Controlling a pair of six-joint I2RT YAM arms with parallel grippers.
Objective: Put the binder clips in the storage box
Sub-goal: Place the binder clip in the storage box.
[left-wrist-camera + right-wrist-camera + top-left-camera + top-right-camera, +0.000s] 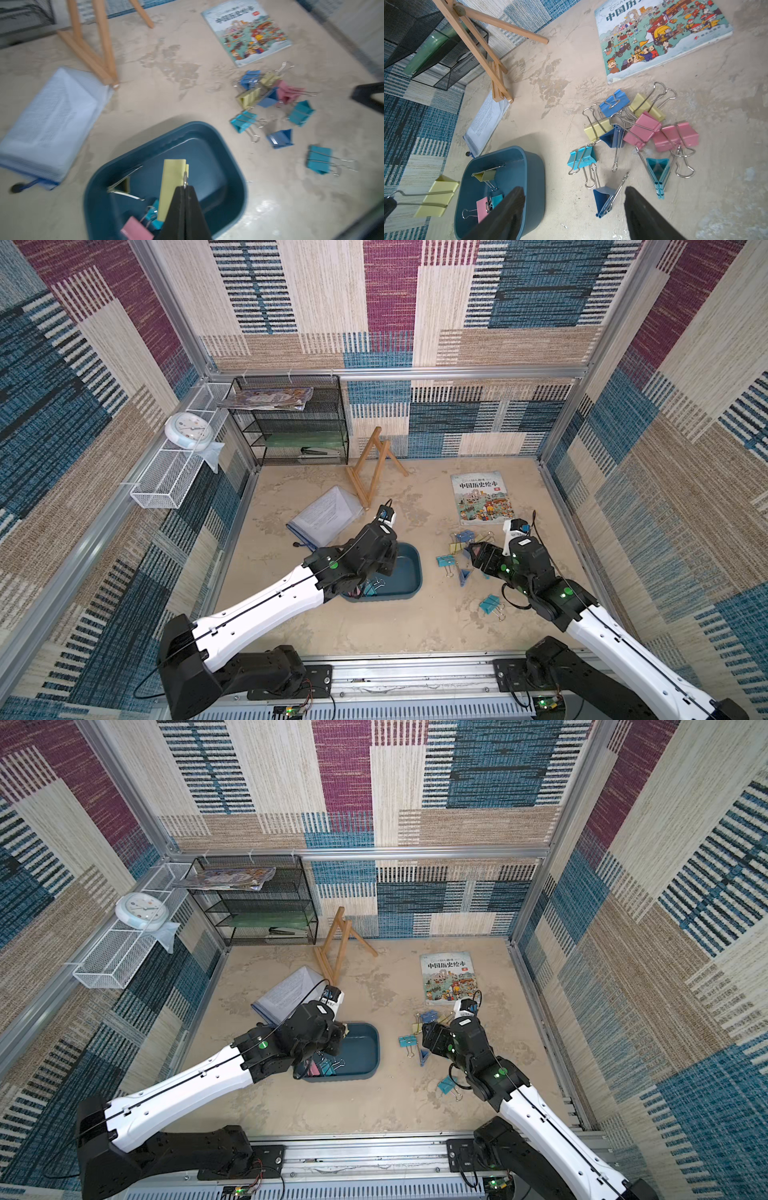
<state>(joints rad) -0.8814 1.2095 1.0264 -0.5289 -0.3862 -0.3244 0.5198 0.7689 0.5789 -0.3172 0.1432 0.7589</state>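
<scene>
beige and mottled, the surface (pixel 374 626) takes up the whole floor of the cell. a black wire-mesh rack (pixel 291 427) stands at its far left corner, and a white mesh basket (pixel 166 481) hangs on the left wall. a picture book (pixel 482 497) lies flat toward the far right. a mesh document pouch (pixel 324 514) lies left of centre, just beside the foot of a wooden easel (pixel 370 472).

the dark teal storage box (pixel 409 572) sits near the middle of the surface, in front of the pouch and partly under the left arm. the left hand (pixel 185 188) hangs over the box, pressed together and clamped on the wire handle of a yellow clip (pixel 172 187) that dangles above the box. the right hand (pixel 574 199) is well above the surface to the right of the box, spread wide and holding nothing. a dark blue clip (pixel 604 197) lies on the surface under its gap.

three binder clips lie in the box: an olive-yellow one (pixel 484 175), and a pink one (pixel 483 209) touching a teal one (pixel 497 199). about ten more lie on the surface between the book and the right arm, most in a tangled pile (pixel 641 128) of pink, yellow and blue. one teal clip (pixel 490 605) lies apart, nearer the front.
</scene>
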